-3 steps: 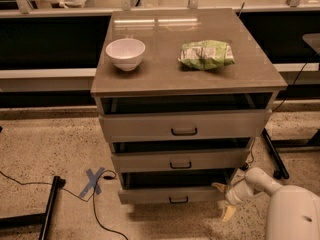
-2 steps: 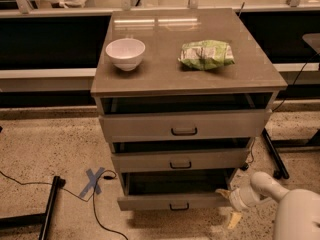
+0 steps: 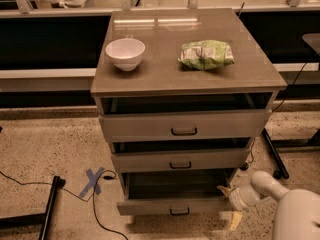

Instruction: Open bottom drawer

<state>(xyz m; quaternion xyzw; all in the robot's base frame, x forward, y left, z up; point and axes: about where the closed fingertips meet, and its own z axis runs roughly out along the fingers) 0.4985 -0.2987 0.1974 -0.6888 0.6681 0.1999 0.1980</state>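
Bottom drawer (image 3: pixel 160 205): sitting partly pulled out. Gripper (image 3: pixel 229 204): hovering at its right end, jaws gaping wide, straddling the front panel.

The cabinet (image 3: pixel 150 81) stood in front of a long counter (image 3: pixel 45 74). On its top, a bowl (image 3: pixel 125 53) sat at the left and a packet (image 3: pixel 206 54) at the right, well apart. Below were 3 drawers, stacked: the top drawer (image 3: pixel 150 126), the middle drawer (image 3: pixel 145 161) and, lowest and furthest forward, the bottom drawer (image 3: pixel 150 206). The gripper (image 3: pixel 229 204) was at the bottom drawer's right end, with the arm (image 3: pixel 270 184) reaching in from the lower right. A tape cross (image 3: pixel 93 180) lay on the floor (image 3: pixel 45 144) left of the cabinet, with a cable (image 3: pixel 30 184) running to it.
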